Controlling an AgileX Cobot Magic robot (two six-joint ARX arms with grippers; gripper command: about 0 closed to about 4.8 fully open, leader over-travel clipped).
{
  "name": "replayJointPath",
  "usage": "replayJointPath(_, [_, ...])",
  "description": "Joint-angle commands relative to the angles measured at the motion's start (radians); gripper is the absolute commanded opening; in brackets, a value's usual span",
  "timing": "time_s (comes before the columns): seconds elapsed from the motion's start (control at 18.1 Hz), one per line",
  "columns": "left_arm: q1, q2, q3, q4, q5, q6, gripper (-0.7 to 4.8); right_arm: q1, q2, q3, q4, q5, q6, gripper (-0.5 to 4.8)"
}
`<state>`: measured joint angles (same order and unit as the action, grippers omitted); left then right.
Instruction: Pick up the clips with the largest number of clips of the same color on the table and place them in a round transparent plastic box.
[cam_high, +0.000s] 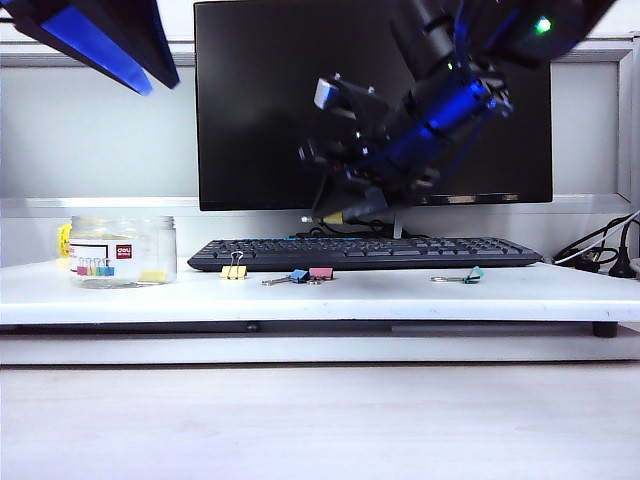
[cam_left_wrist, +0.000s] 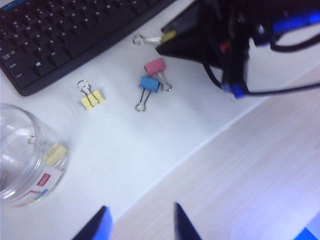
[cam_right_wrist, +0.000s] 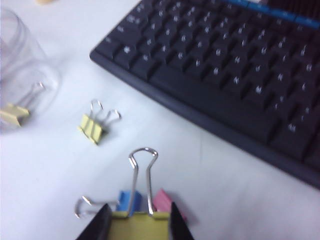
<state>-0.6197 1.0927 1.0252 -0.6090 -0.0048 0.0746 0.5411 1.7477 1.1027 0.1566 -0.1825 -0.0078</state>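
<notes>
My right gripper (cam_right_wrist: 139, 221) is shut on a yellow clip (cam_right_wrist: 140, 227) whose silver handles stick out past the fingertips. In the exterior view it hangs well above the table with this clip (cam_high: 333, 216), in front of the monitor. A second yellow clip (cam_high: 233, 270) (cam_left_wrist: 92, 99) (cam_right_wrist: 92, 129) lies on the white table near the keyboard. A third yellow clip (cam_high: 153, 276) (cam_left_wrist: 56, 154) lies inside the round transparent plastic box (cam_high: 124, 252) (cam_left_wrist: 22, 150) at the left. My left gripper (cam_left_wrist: 141, 217) is open and empty, high above the table's front edge, near the box.
A blue clip (cam_left_wrist: 149, 84) and a pink clip (cam_left_wrist: 155, 66) lie together below the right gripper. A teal clip (cam_high: 472, 275) lies further right. A black keyboard (cam_high: 365, 252) and monitor (cam_high: 260, 100) stand behind. Cables (cam_high: 600, 255) lie at the far right.
</notes>
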Motion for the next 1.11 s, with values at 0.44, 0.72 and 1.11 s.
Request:
replayJointPath(0.44, [0.0, -0.084, 0.005, -0.045, -0.09, 0.004, 1.75, 0.134, -0.004, 0.134, -0.003, -0.117, -0.002, 0.84])
replayJointPath(0.72, [0.0, -0.134, 0.005, -0.069, -0.229, 0.04, 1.75, 0.19, -0.004, 0.157, 0.009, -0.125, -0.019, 0.84])
replayJointPath(1.11, [0.092, -0.288, 0.005, -0.099, -0.268, 0.065, 1.75, 0.212, -0.003, 0.157, 0.062, -0.161, -0.019, 0.84])
